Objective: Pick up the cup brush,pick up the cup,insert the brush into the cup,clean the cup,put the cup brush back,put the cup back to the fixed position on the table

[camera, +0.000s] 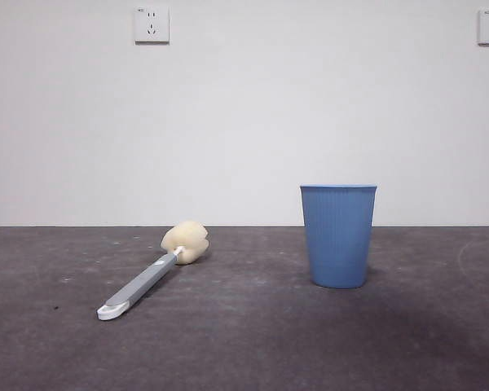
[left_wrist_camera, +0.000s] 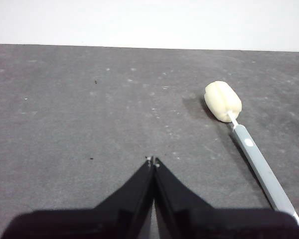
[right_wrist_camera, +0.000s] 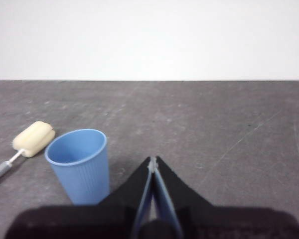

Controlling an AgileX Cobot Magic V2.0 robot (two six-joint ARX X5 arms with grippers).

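The cup brush (camera: pixel 147 277) lies flat on the table (camera: pixel 244 342), left of centre in the front view, cream sponge head toward the wall and white looped end toward the camera. The light blue ribbed cup (camera: pixel 338 236) stands upright to its right, empty. In the left wrist view the cup brush (left_wrist_camera: pixel 249 149) lies apart from my left gripper (left_wrist_camera: pixel 153 160), whose jaws are shut on nothing. In the right wrist view the cup (right_wrist_camera: pixel 80 164) stands beside my right gripper (right_wrist_camera: pixel 153 159), also shut and empty, with the sponge head (right_wrist_camera: pixel 34 138) behind the cup. Neither gripper shows in the front view.
A plain white wall with two power sockets (camera: pixel 151 24) stands behind the table. Dark grey speckled tabletop (left_wrist_camera: pixel 89 109) stretches around both objects.
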